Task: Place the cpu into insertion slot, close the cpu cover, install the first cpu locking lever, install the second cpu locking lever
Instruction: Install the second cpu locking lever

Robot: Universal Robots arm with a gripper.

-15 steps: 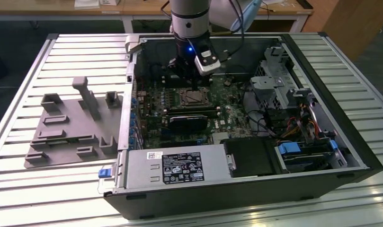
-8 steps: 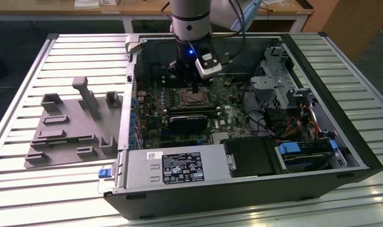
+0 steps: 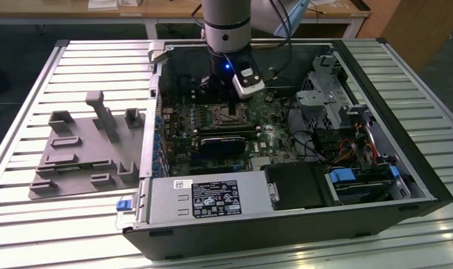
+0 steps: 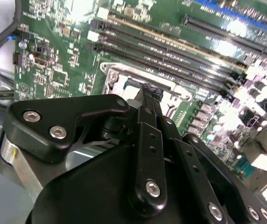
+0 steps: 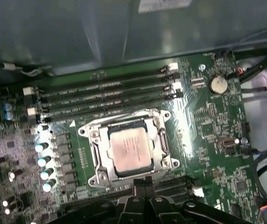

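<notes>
We find the cpu (image 5: pixel 129 148) seated under its cover (image 5: pixel 164 140); pincer (image 5: pixel 143 184) clenched empty (we advise keeping clear of the memory slots (image 5: pixel 108 95)).

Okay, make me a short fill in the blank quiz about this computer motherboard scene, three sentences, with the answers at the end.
1. In the first wrist view, the cpu lies inside the insertion ____, its silvery top showing.
2. The cpu cover is a metal frame whose ____ leaves the chip's top visible.
3. The long memory slots beside the socket number ____.

Missing words: slot; window; four
</notes>
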